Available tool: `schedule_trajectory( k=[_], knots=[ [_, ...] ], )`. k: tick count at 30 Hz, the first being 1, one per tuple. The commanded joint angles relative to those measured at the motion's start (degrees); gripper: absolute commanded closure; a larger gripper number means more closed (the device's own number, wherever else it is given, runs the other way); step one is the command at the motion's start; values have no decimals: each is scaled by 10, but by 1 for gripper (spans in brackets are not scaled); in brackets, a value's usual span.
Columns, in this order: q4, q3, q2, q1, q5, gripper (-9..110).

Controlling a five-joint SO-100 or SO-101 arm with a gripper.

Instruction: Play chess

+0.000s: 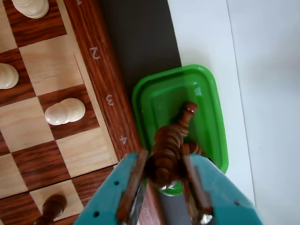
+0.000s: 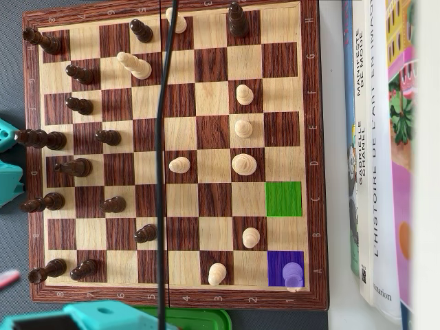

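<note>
While tool [image 1: 161, 180] grips one dark piece [image 1: 165, 152], one green tray [image 1: 213, 101] below.

Chessboard [image 2: 172, 155] with pieces; green square [image 2: 283, 199]; purple square [image 2: 285, 265].

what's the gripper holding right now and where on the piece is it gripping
The gripper is shut on a dark chess piece, clamped around its body near the head, base pointing out over the green tray.

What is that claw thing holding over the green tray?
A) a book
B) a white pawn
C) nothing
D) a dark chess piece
D: in the wrist view the gripper is clamped on a dark chess piece above the green tray beside the chessboard.
</note>
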Motion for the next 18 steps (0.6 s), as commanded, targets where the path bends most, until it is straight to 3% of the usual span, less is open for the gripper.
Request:
schedule_trajectory(
  k=[1, 18],
  knots=[
    [1, -40, -12, 11, -6, 94],
    [44, -64, -18, 4, 1, 92]
  ],
)
